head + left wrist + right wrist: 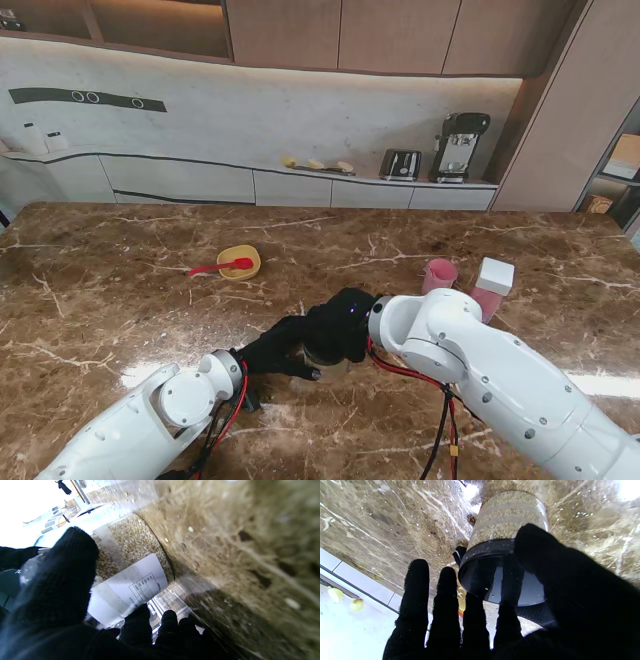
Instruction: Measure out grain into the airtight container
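Brown marble table (120,310) in the foreground. On the rear counter (300,178) stand a toaster (400,164) and, just right of it, a coffee machine (459,146). Yellow items (317,164), too small to identify, lie to the toaster's left.

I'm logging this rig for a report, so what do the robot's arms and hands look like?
Both arms, the left arm and right arm, are glossy white with rounded joint housings. Red and black cables run along the wrists. The left hand and right hand wear black knitted gloves.
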`<state>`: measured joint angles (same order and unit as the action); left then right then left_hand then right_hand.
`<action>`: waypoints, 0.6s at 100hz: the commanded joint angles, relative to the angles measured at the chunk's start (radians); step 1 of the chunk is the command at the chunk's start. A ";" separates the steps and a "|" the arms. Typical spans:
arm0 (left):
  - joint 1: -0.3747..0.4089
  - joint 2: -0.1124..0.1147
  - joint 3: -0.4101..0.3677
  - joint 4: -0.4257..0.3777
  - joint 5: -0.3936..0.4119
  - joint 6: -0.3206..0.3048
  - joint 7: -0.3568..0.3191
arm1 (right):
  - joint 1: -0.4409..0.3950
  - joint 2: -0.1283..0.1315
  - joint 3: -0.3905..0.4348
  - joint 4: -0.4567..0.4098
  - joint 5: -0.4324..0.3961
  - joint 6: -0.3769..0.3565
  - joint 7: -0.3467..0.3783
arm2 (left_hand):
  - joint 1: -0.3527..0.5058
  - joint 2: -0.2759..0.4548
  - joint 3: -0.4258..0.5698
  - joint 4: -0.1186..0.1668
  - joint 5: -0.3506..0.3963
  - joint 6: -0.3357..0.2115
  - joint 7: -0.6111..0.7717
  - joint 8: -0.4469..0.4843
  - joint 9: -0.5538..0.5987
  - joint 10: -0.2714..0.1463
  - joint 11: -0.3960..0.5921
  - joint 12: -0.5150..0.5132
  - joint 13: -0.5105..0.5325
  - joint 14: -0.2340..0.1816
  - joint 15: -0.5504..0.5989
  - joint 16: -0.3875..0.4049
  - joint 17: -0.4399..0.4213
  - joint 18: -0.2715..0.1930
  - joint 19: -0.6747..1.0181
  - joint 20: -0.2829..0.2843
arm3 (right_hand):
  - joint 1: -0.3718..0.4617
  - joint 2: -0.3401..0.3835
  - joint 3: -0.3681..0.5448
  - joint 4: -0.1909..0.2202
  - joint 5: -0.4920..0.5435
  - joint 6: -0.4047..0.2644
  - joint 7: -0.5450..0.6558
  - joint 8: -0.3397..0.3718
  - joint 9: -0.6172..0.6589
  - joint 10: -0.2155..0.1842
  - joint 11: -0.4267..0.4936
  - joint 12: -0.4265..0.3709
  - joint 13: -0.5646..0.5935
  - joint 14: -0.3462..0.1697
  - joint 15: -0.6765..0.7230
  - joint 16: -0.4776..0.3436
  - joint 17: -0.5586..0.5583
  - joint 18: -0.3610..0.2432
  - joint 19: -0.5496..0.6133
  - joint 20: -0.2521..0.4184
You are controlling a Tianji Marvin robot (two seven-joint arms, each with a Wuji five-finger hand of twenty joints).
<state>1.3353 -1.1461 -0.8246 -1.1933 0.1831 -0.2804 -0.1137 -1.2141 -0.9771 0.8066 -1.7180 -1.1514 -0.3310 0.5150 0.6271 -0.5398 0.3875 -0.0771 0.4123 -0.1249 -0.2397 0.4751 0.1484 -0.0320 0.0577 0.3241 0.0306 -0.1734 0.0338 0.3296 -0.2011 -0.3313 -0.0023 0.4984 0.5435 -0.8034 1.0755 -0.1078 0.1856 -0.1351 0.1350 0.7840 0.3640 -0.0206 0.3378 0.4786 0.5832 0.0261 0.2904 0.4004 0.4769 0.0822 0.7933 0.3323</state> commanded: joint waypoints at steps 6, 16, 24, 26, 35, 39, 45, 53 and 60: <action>0.029 0.001 0.015 0.041 0.006 0.023 -0.017 | 0.009 0.000 -0.012 0.024 0.002 0.005 -0.006 | -0.004 0.056 -0.022 0.026 0.026 -0.041 0.634 -0.001 -0.006 -0.016 0.016 -0.003 0.015 0.209 0.026 0.018 0.118 0.469 0.214 0.127 | 0.000 0.008 0.047 -0.038 0.088 -0.076 0.056 0.054 0.104 -0.057 0.070 0.092 0.037 -0.036 0.052 0.063 -0.006 0.025 0.049 0.056; 0.028 0.000 0.015 0.042 0.005 0.022 -0.016 | 0.013 -0.002 -0.022 0.033 0.004 0.014 -0.023 | -0.003 0.056 -0.026 0.026 0.026 -0.040 0.634 -0.002 -0.005 -0.016 0.016 -0.003 0.016 0.210 0.026 0.018 0.119 0.471 0.215 0.127 | -0.038 0.037 0.026 -0.042 0.170 -0.103 0.096 0.084 0.184 -0.076 0.103 0.164 0.060 -0.047 0.108 0.112 0.007 0.031 0.070 0.093; 0.027 0.000 0.016 0.043 0.004 0.021 -0.017 | 0.006 -0.005 -0.023 0.039 -0.001 0.035 -0.047 | -0.008 0.065 -0.030 0.026 0.028 -0.039 0.634 -0.002 -0.004 -0.015 0.017 -0.003 0.015 0.210 0.026 0.018 0.119 0.470 0.215 0.127 | -0.185 0.139 -0.061 -0.038 0.209 -0.077 0.112 0.097 0.242 -0.075 0.107 0.194 0.095 -0.048 0.141 0.136 0.031 0.025 0.096 0.116; 0.027 0.000 0.016 0.043 0.003 0.022 -0.017 | 0.004 -0.006 -0.024 0.042 0.002 0.041 -0.052 | -0.011 0.068 -0.032 0.026 0.027 -0.038 0.634 -0.002 -0.004 -0.015 0.017 -0.002 0.016 0.208 0.026 0.018 0.119 0.469 0.215 0.127 | -0.212 0.152 -0.098 -0.034 0.214 -0.067 0.112 0.097 0.258 -0.074 0.101 0.198 0.102 -0.048 0.147 0.140 0.034 0.025 0.104 0.122; 0.028 -0.001 0.016 0.043 0.000 0.022 -0.017 | 0.000 -0.009 -0.028 0.057 0.006 0.061 -0.079 | -0.013 0.069 -0.041 0.025 0.029 -0.038 0.633 -0.002 -0.003 -0.016 0.019 -0.002 0.016 0.208 0.026 0.018 0.118 0.471 0.215 0.127 | -0.294 0.283 -0.312 0.005 0.231 0.000 0.115 0.089 0.329 -0.080 0.093 0.207 0.153 -0.047 0.181 0.163 0.059 -0.005 0.149 0.154; 0.027 -0.001 0.016 0.043 -0.001 0.022 -0.017 | 0.001 -0.011 -0.033 0.067 0.004 0.067 -0.096 | -0.013 0.070 -0.044 0.025 0.029 -0.038 0.632 -0.002 -0.003 -0.015 0.019 -0.002 0.016 0.208 0.026 0.018 0.118 0.471 0.215 0.127 | -0.322 0.323 -0.411 0.030 0.238 0.032 0.117 0.080 0.365 -0.083 0.100 0.207 0.185 -0.049 0.203 0.173 0.073 -0.021 0.172 0.164; 0.027 -0.001 0.017 0.044 -0.001 0.020 -0.017 | -0.001 -0.013 -0.040 0.081 -0.004 0.078 -0.124 | -0.011 0.070 -0.048 0.025 0.029 -0.039 0.631 -0.003 -0.003 -0.016 0.019 -0.002 0.016 0.209 0.026 0.018 0.118 0.472 0.215 0.127 | -0.411 0.322 -0.406 0.058 0.250 0.065 0.116 0.065 0.413 -0.087 0.116 0.210 0.231 -0.053 0.239 0.187 0.102 -0.037 0.210 0.175; 0.026 -0.002 0.017 0.045 -0.001 0.020 -0.015 | -0.003 -0.016 -0.052 0.097 -0.007 0.093 -0.164 | -0.009 0.069 -0.052 0.026 0.031 -0.039 0.631 -0.002 -0.003 -0.015 0.020 -0.002 0.016 0.209 0.026 0.018 0.118 0.473 0.215 0.127 | -0.476 0.320 -0.362 0.062 0.274 0.091 0.127 0.048 0.454 -0.085 0.134 0.211 0.275 -0.058 0.274 0.198 0.133 -0.045 0.255 0.179; 0.025 -0.002 0.018 0.045 -0.002 0.019 -0.016 | -0.004 -0.019 -0.062 0.108 -0.014 0.104 -0.194 | -0.007 0.070 -0.055 0.026 0.031 -0.039 0.631 -0.002 -0.003 -0.014 0.020 -0.003 0.016 0.208 0.026 0.018 0.118 0.473 0.215 0.127 | -0.508 0.333 -0.337 0.059 0.285 0.101 0.136 0.035 0.478 -0.082 0.140 0.206 0.296 -0.057 0.286 0.196 0.151 -0.046 0.282 0.175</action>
<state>1.3349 -1.1463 -0.8238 -1.1918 0.1782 -0.2807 -0.1131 -1.2008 -0.9879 0.7561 -1.6269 -1.1608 -0.2382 0.3044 0.6361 -0.5292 0.3730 -0.0732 0.4126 -0.1232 -0.2397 0.4751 0.1485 -0.0323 0.0577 0.3241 0.0306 -0.1752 0.0338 0.3296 -0.2012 -0.3335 -0.0023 0.4984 0.0680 -0.5322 0.6873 -0.0918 0.4510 -0.0497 0.2644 0.8479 0.7823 -0.0237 0.4193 0.6748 0.8332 -0.0240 0.5569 0.5812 0.6074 0.0457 1.0264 0.4845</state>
